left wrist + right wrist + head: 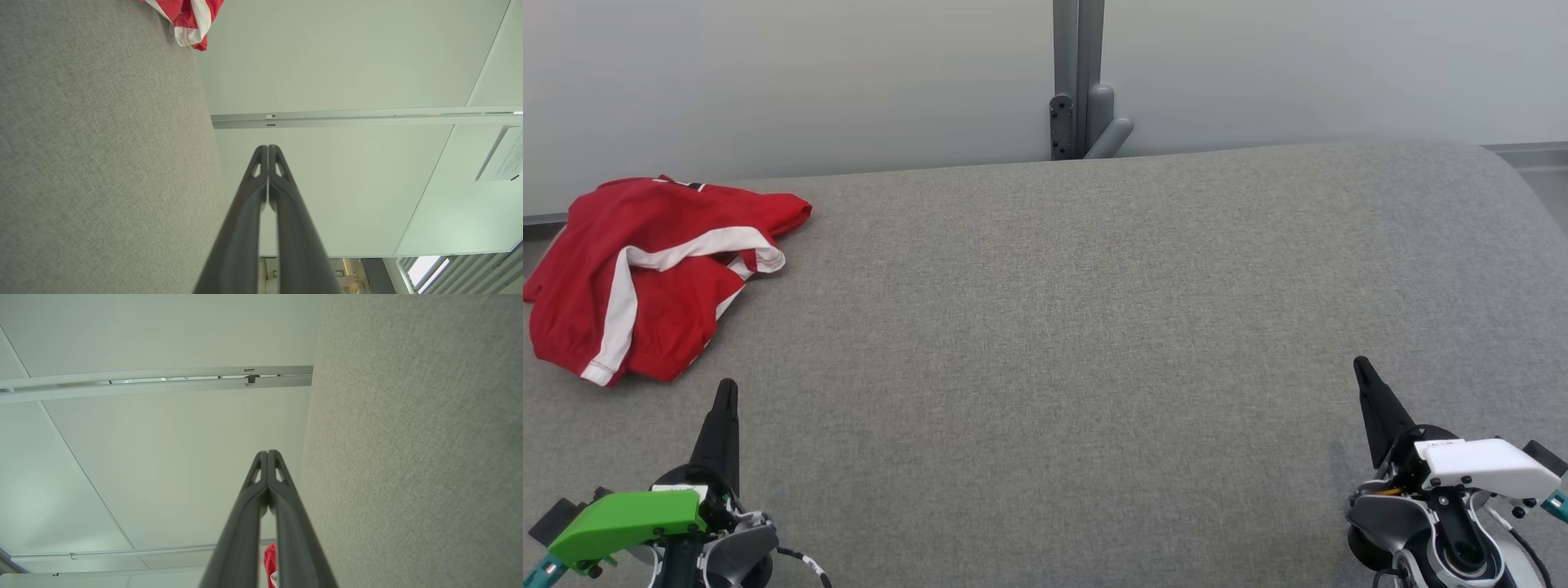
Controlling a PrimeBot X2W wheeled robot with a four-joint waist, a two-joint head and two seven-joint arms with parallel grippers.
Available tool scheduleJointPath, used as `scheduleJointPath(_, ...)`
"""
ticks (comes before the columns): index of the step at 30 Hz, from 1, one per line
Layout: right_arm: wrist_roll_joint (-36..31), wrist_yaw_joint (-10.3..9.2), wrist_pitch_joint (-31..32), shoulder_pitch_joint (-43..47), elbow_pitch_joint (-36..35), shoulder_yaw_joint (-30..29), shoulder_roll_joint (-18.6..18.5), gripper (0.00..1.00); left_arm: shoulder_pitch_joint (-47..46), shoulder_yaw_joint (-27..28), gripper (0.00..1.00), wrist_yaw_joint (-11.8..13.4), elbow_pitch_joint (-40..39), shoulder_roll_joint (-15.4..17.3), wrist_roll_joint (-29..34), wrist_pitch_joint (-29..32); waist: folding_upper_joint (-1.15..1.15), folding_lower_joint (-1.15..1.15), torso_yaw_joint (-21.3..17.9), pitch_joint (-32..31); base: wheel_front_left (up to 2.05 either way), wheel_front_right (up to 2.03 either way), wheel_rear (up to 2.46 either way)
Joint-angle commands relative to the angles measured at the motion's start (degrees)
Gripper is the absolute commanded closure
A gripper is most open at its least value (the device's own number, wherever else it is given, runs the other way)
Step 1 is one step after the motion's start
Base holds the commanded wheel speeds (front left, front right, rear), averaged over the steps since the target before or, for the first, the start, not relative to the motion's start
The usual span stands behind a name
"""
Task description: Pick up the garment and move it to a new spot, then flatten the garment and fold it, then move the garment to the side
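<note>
The garment (654, 278) is a red piece with white stripes, lying crumpled at the far left of the grey fabric surface (1054, 327). A corner of the garment (192, 20) shows at the top of the left wrist view, and a red sliver of the garment (269, 559) peeks between the fingers in the right wrist view. My left gripper (725, 392) sits at the lower left, just below the garment and apart from it, shut with nothing in it. At the lower right my right gripper (1362, 369) is shut and holds nothing. In the wrist views the left gripper (268, 148) and right gripper (268, 452) show fingertips pressed together.
A pale wall (768, 82) runs behind the surface, with a grey post and bracket (1082, 98) at its middle. The surface's far edge curves down at the right (1503, 163).
</note>
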Motion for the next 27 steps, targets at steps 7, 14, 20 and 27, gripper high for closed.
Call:
scheduleJointPath(7,-0.18,0.03,0.16,-0.61,0.13,0.01,-0.02,1.0,-0.73,0.03,1.0,-0.34,-0.03,0.09,0.12,-0.01,0.18,0.0,0.0,0.0,0.0,0.0,0.0)
scheduleJointPath(14,-0.18,0.03,0.16,-0.61,0.13,0.01,-0.02,1.0,-0.73,0.03,1.0,-0.34,-0.03,0.09,0.12,-0.01,0.18,0.0,0.0,0.0,0.0,0.0,0.0)
scheduleJointPath(20,-0.18,0.03,0.17,-0.61,0.13,0.01,-0.02,1.0,-0.73,0.03,1.0,-0.34,-0.03,0.09,0.12,-0.01,0.18,0.0,0.0,0.0,0.0,0.0,0.0)
scheduleJointPath(27,0.0,-0.01,-0.03,0.61,0.86,0.06,0.19,0.0,0.59,-0.05,0.0,0.1,0.9,-0.21,0.0,-0.01,0.0,0.0,0.0,0.0,0.0,0.0,0.0)
